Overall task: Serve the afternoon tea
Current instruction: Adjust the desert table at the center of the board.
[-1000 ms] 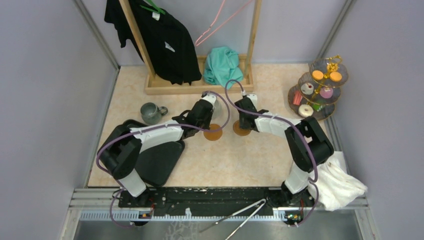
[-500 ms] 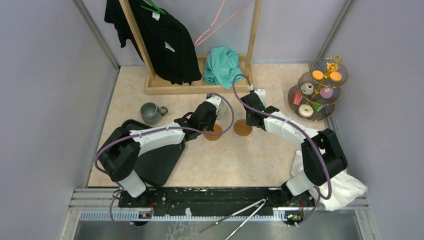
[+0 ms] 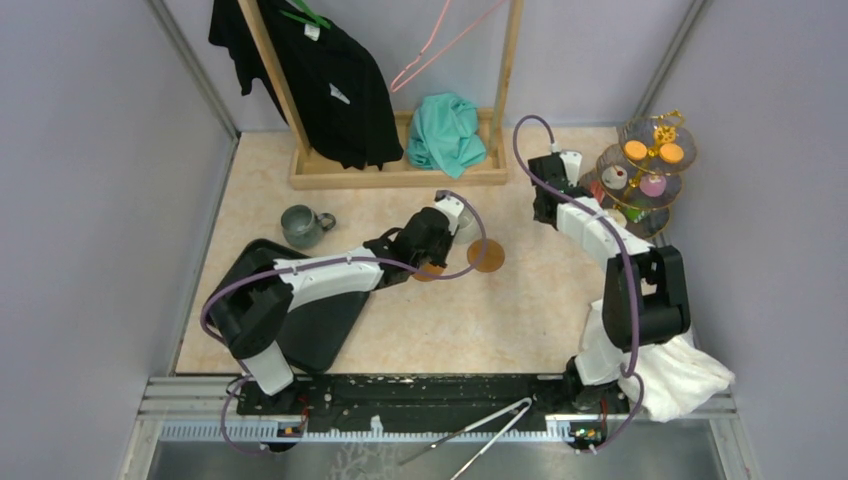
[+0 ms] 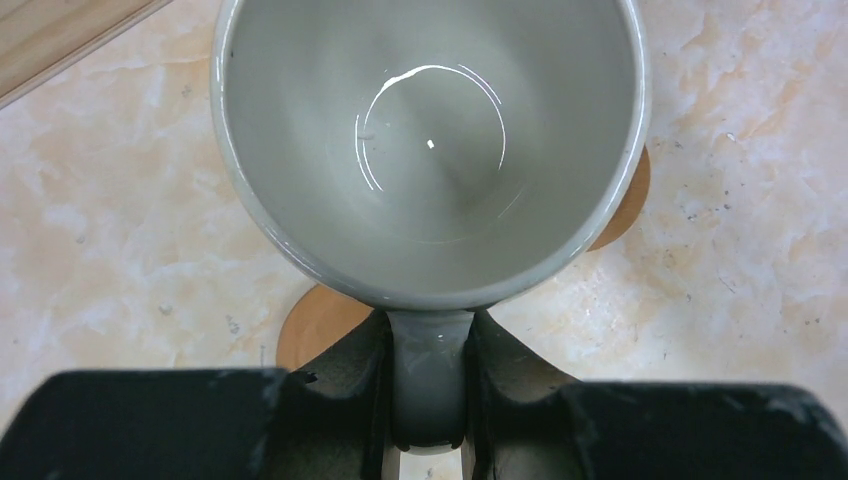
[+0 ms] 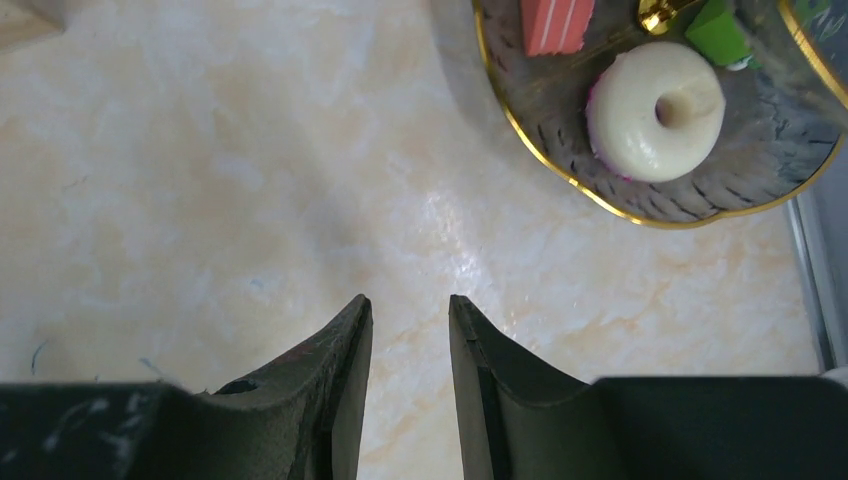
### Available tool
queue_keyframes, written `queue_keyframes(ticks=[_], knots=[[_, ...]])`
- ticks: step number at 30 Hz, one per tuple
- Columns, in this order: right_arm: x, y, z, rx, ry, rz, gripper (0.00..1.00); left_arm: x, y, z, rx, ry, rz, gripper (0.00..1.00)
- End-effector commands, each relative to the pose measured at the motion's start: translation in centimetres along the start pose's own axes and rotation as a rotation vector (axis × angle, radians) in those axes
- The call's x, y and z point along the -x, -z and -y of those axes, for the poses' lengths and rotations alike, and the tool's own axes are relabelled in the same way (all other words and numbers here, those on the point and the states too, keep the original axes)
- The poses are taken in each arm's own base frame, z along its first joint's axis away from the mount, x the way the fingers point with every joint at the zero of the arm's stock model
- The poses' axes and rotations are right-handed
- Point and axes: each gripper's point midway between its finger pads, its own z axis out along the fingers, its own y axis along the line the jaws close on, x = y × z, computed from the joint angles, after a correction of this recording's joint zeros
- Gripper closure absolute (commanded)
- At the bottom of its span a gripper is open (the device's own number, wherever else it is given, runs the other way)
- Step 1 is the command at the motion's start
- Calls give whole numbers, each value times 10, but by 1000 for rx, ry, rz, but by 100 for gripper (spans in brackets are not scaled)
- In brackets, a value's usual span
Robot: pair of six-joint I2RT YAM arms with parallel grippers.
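Note:
My left gripper (image 4: 430, 335) is shut on the handle of a grey mug (image 4: 430, 150), which is empty and upright. Brown coaster edges (image 4: 315, 325) show under the mug on both sides. From above, the left gripper (image 3: 432, 243) sits mid-table over one coaster (image 3: 430, 270), with a second coaster (image 3: 487, 255) just to its right. The glass three-tier stand (image 3: 640, 180) with gold frame stands at the far right, holding sweets. My right gripper (image 5: 410, 305) is open and empty above bare table. The stand's bottom tier (image 5: 540, 150) with a white doughnut (image 5: 655, 110) lies ahead to its right.
A second grey mug (image 3: 302, 225) stands at the left, behind a black tray (image 3: 310, 335). A wooden clothes rack (image 3: 400, 175) with a black garment and a teal cloth (image 3: 445, 130) lines the back. A white cloth (image 3: 685, 370) lies front right, metal tongs (image 3: 480, 435) on the near rail.
My right arm has left the right coaster and swung back and right toward the stand. The left gripper has shifted slightly right with the mug.

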Motion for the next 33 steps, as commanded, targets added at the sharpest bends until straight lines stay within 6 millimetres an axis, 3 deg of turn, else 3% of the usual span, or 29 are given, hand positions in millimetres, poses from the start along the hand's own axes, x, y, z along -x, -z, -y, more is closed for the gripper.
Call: queue_keyframes(ticks=[1, 11, 21, 24, 33], knots=[[43, -13, 9, -50, -34, 78, 65, 56, -3, 25, -71, 33, 168, 100], [56, -62, 19, -158, -32, 50, 65, 54, -12, 45, -121, 16, 170, 100], [74, -76, 33, -201, -40, 64, 61, 52, -16, 53, -148, 7, 168, 100], [77, -83, 40, -248, 0, 43, 46, 52, -16, 53, -149, 7, 170, 100], [78, -105, 52, -243, -18, -10, 47, 57, -14, 55, -162, 8, 190, 100]])
